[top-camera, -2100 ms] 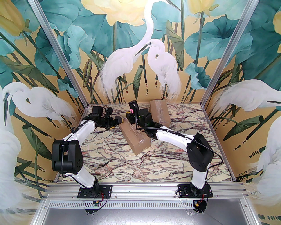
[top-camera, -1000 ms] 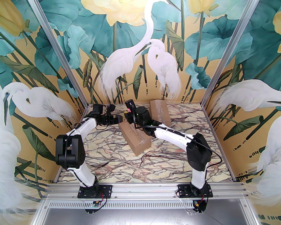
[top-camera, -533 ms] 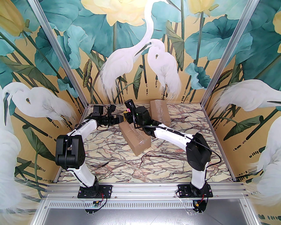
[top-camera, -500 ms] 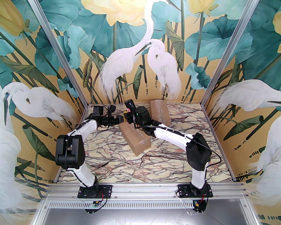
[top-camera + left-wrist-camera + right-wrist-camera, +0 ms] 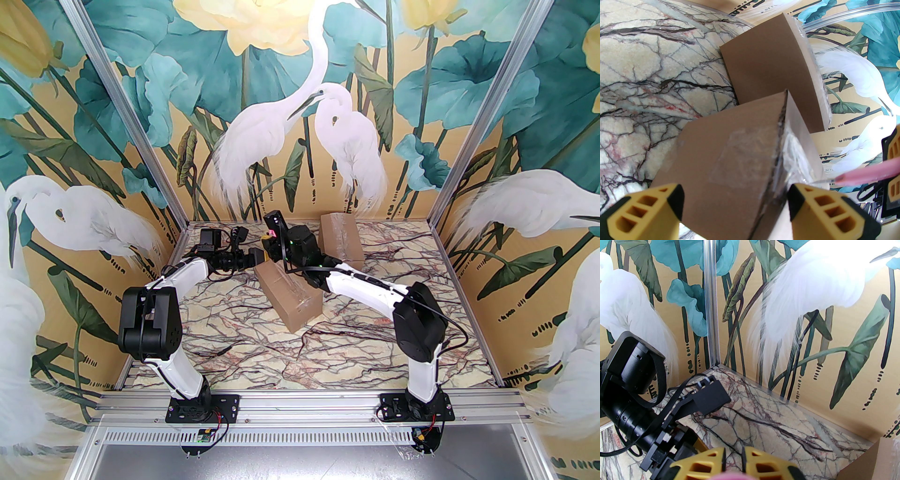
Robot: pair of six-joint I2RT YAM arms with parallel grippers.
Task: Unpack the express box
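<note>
- The express box [image 5: 288,295], a brown carton sealed with clear tape, lies slantwise near the middle of the marble-patterned table [image 5: 328,361]. Its far end is between the 2 wrists.
- The left gripper [image 5: 734,194] is open. Its 2 yellow fingers stand wide apart, 1 on each side of the end of the express box. Whether they touch the cardboard cannot be told.
- The right gripper [image 5: 733,458] is clamped on a pink cutter [image 5: 869,170], with its yellow fingers nearly together around the handle.
- In the left wrist view, the thin tip of the pink cutter reaches the clear tape at the upper edge of the express box, just beside 1 of the left gripper's fingers.
- A 2nd carton [image 5: 341,241], also taped, sits farther back near the rear wall, apart from the express box and behind the right arm's wrist.
</note>
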